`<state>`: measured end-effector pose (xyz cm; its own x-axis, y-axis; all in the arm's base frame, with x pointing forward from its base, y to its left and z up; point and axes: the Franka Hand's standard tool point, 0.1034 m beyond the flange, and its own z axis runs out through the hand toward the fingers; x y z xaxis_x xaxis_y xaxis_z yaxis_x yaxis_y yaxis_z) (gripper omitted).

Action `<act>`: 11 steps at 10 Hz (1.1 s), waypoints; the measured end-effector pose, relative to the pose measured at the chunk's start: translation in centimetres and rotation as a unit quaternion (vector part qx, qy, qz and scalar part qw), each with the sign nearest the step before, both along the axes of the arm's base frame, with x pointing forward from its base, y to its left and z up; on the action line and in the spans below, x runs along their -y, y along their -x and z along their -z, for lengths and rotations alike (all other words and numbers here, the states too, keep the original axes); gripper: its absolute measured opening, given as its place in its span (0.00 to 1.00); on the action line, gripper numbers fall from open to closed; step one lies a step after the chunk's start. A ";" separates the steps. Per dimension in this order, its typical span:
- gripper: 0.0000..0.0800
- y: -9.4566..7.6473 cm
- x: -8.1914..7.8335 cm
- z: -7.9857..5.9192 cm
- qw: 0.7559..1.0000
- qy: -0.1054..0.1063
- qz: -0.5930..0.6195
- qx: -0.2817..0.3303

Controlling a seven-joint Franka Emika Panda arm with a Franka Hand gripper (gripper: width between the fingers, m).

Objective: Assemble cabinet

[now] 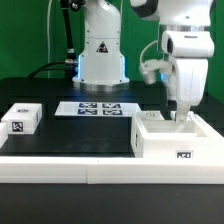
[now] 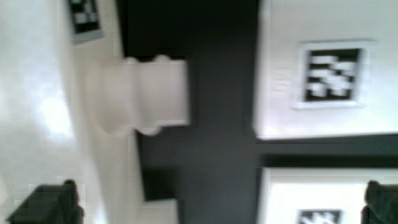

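Claw [image 1: 181, 116] hovered low over the cabinet [image 1: 170, 140], jaws spread wide.
Exterior view: it hung at the box's open top on that view's right, with a small panel [image 1: 21, 119] well apart at the left. Wrist view: fingertips [image 2: 45, 205] stood far apart, gripping nothing, white cabinet below.

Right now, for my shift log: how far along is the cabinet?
Done: nothing fitted that shows. In hand: the open tool hangs over the cabinet at the exterior view's right, gripping nothing. Left: the small tagged piece lies loose at the exterior view's left, apart from it.
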<state>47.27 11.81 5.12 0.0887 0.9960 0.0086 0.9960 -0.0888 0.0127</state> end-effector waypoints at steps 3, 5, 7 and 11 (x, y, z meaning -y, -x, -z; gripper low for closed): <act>1.00 1.2 -0.5 -1.2 1.000 -0.006 0.018 0.019; 1.00 1.2 -0.4 -1.1 1.000 -0.006 0.019 0.018; 1.00 1.3 -0.4 -1.0 1.000 -0.007 0.020 0.017; 1.00 5.4 -2.9 0.8 0.999 -0.020 0.030 0.008</act>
<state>41.92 14.75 4.33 0.1469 0.9878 0.0510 0.9887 -0.1482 0.0232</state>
